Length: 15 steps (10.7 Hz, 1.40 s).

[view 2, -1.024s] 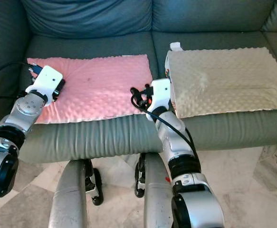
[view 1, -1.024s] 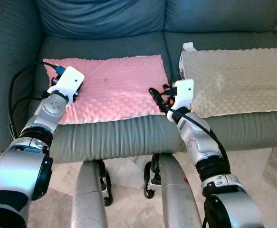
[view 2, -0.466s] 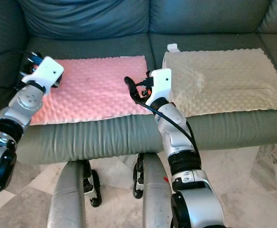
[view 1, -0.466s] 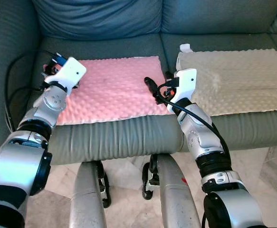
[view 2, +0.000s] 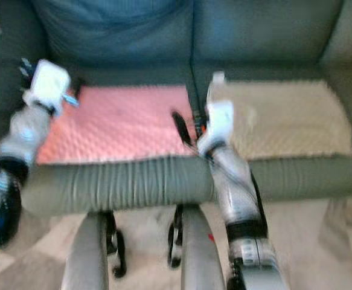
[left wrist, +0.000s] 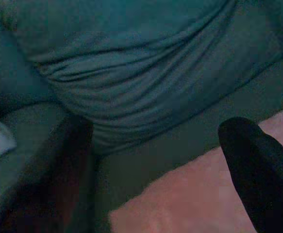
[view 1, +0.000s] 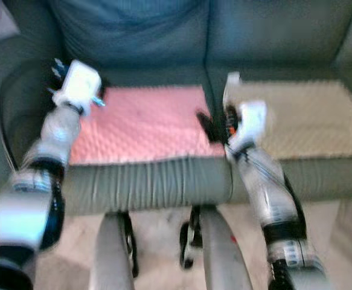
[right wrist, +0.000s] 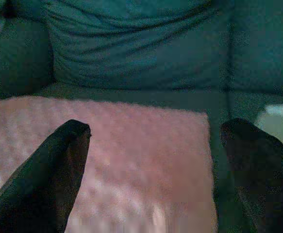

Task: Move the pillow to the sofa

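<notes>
A pink dimpled pillow (view 1: 142, 124) lies flat on the left seat cushion of the grey-green sofa (view 1: 151, 181). The eye views are blurred. My left gripper (view 1: 58, 65) is raised above the pillow's far left corner, near the backrest; in its wrist view it (left wrist: 156, 145) is open, with the pillow's corner (left wrist: 204, 194) below and nothing between the fingers. My right gripper (view 1: 206, 127) hovers over the pillow's right edge. It (right wrist: 153, 131) is also open and empty, with the pillow (right wrist: 107, 160) spread under it.
A beige dimpled pillow (view 1: 308, 121) covers the right seat cushion, with a white tag (view 1: 232, 78) at its far left corner. The blue back cushion (view 1: 127, 30) rises behind. My silver legs (view 1: 112, 254) stand on pale floor before the sofa's front edge.
Both grippers have lifted off the pink pillow's edges, the left one rising toward the backrest. The pillow stays flat on the seat. The head view has shifted and blurred.
</notes>
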Tool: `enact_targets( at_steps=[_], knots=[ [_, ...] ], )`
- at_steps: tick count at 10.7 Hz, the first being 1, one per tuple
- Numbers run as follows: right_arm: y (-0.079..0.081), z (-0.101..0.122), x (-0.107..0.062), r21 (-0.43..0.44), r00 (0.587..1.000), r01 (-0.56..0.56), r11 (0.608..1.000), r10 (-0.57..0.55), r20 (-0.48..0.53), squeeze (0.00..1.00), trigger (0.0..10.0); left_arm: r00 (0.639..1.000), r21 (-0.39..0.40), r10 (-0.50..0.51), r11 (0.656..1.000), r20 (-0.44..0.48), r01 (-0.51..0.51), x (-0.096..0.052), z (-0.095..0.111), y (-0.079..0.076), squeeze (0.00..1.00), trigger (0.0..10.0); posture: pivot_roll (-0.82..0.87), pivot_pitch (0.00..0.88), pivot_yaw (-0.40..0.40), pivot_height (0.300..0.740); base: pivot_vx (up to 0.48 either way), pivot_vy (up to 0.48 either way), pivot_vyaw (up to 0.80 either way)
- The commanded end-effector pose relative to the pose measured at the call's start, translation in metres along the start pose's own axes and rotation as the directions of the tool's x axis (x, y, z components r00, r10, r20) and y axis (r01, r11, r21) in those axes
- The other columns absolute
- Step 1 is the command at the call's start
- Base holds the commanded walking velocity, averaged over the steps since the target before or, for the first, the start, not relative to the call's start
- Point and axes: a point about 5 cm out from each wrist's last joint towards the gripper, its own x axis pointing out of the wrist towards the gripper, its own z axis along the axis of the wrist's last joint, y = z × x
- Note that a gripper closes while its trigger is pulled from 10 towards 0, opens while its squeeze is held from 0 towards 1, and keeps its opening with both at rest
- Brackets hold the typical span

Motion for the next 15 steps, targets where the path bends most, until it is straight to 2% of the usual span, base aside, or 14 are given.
enact_targets(
  at_steps=[1, 2, 3, 4, 5, 6, 7, 8, 9, 12, 15],
  knots=[
    [0.001, -0.006, -0.008, 0.000, 1.000, -0.001, 1.000, 0.001, -0.025, 1.00, 10.0, 1.000, -0.038, -0.017, 0.999, 0.010, 0.017, -0.006, -0.005, -0.002, 1.00, 10.0, -0.03, 0.092, -0.070, 0.637, 0.000, 0.000, 0.00],
    [0.001, -0.016, -0.026, -0.013, 0.998, 0.030, 0.999, -0.030, -0.056, 1.00, 10.0, 0.999, -0.111, 0.033, 0.993, 0.038, -0.029, -0.025, -0.017, -0.002, 1.00, 10.0, -0.01, 0.088, -0.072, 0.637, 0.000, 0.000, 0.00],
    [0.001, -0.018, -0.032, -0.013, 0.997, 0.045, 0.999, -0.046, -0.063, 1.00, 10.0, 0.998, -0.147, 0.057, 0.988, 0.039, -0.051, -0.038, -0.024, -0.003, 1.00, 10.0, 0.00, 0.086, -0.075, 0.637, 0.000, 0.000, 0.00],
    [0.000, -0.020, -0.043, -0.042, 0.995, 0.054, 0.998, -0.057, -0.084, 1.00, 10.0, 0.998, -0.232, 0.062, 0.971, 0.003, -0.060, -0.069, -0.037, -0.013, 1.00, 10.0, 0.01, 0.089, -0.078, 0.637, 0.000, 0.000, 0.00],
    [-0.011, -0.020, -0.049, -0.075, 0.990, 0.090, 0.993, -0.097, -0.101, 0.49, 10.0, 1.000, -0.283, 0.015, 0.959, -0.005, -0.016, -0.094, -0.041, -0.031, 1.00, 10.0, 0.02, 0.084, -0.080, 0.637, 0.000, 0.000, 0.00],
    [-0.019, -0.018, -0.053, -0.086, 0.986, 0.123, 0.989, -0.131, -0.101, 0.00, 10.0, 1.000, -0.306, -0.028, 0.952, -0.006, 0.025, -0.107, -0.042, -0.043, 1.00, 10.0, 0.02, 0.077, -0.082, 0.637, 0.000, 0.000, 0.00],
    [-0.023, -0.020, -0.058, -0.069, 0.980, 0.160, 0.985, -0.167, -0.107, 0.00, 10.0, 0.998, -0.341, -0.051, 0.939, -0.024, 0.040, -0.113, -0.045, -0.052, 0.30, 10.0, 0.02, 0.040, -0.083, 0.637, 0.000, 0.000, 0.00],
    [-0.023, -0.021, -0.063, -0.045, 0.975, 0.192, 0.980, -0.196, -0.102, 0.00, 10.0, 0.997, -0.362, -0.064, 0.931, -0.045, 0.043, -0.118, -0.048, -0.059, 0.00, 10.0, 0.01, 0.021, -0.082, 0.637, 0.000, 0.000, 0.00],
    [-0.019, -0.022, -0.065, -0.021, 0.967, 0.241, 0.970, -0.241, -0.077, 0.00, 10.0, 0.992, -0.374, -0.104, 0.925, -0.069, 0.071, -0.123, -0.045, -0.073, 0.00, 10.0, 0.00, 0.000, -0.078, 0.637, 0.000, 0.000, 0.00],
    [-0.010, -0.020, -0.049, -0.005, 0.975, 0.214, 0.977, -0.214, -0.063, 0.00, 10.0, 0.989, -0.407, -0.127, 0.909, -0.081, 0.083, -0.111, -0.042, -0.083, 0.00, 10.0, -0.01, 0.000, -0.071, 0.687, 0.000, 0.000, 0.00],
    [-0.005, -0.032, -0.049, 0.010, 0.977, 0.186, 0.982, -0.184, -0.104, 0.00, 10.0, 0.978, -0.429, -0.157, 0.899, -0.136, 0.085, -0.118, -0.051, -0.100, 0.00, 10.0, -0.01, 0.000, -0.082, 0.740, 0.000, 0.000, 0.00]
  ],
)
